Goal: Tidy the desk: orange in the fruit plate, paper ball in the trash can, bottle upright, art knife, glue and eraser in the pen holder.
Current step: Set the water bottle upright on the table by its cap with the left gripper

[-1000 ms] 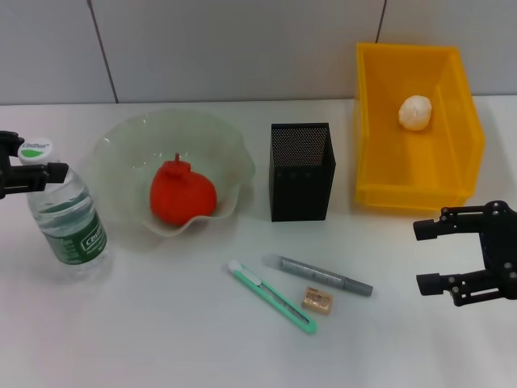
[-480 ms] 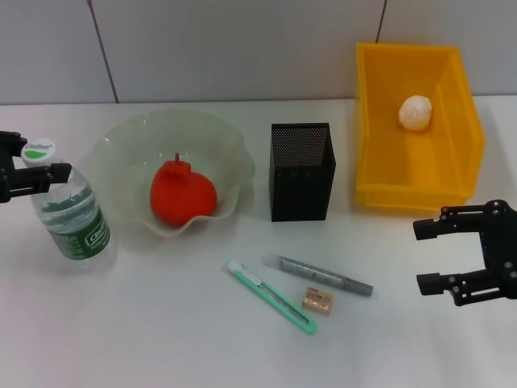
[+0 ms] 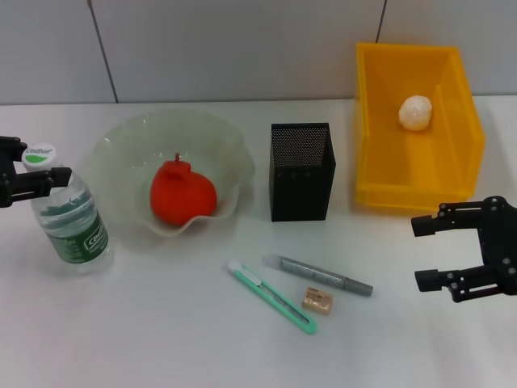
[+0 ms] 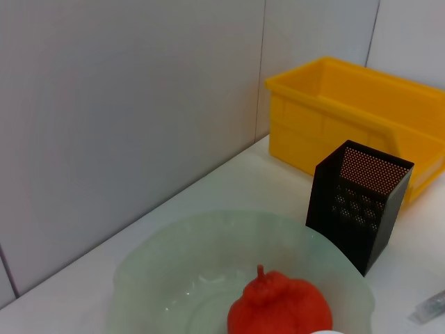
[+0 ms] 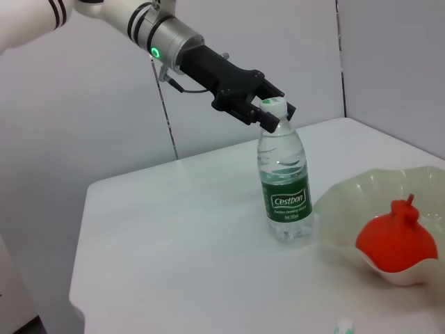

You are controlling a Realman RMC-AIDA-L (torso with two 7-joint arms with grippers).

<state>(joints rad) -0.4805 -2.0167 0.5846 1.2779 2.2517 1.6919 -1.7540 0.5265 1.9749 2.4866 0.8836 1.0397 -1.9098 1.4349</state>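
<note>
- Now the bottle stands almost upright between my left gripper fingers, which are clamped on its neck just under the white cap; a second ago it leaned more to the side.
- So I judge the upright step nearly done; releasing is what remains.
- My right gripper hangs with fingers apart, the yellow trash can just behind them.
- Its position has barely changed.
- Well apart from its fingers lie the art knife, glue and eraser, not yet in the pen holder.
- Orange sits in the fruit plate, paper ball in the can.
</note>
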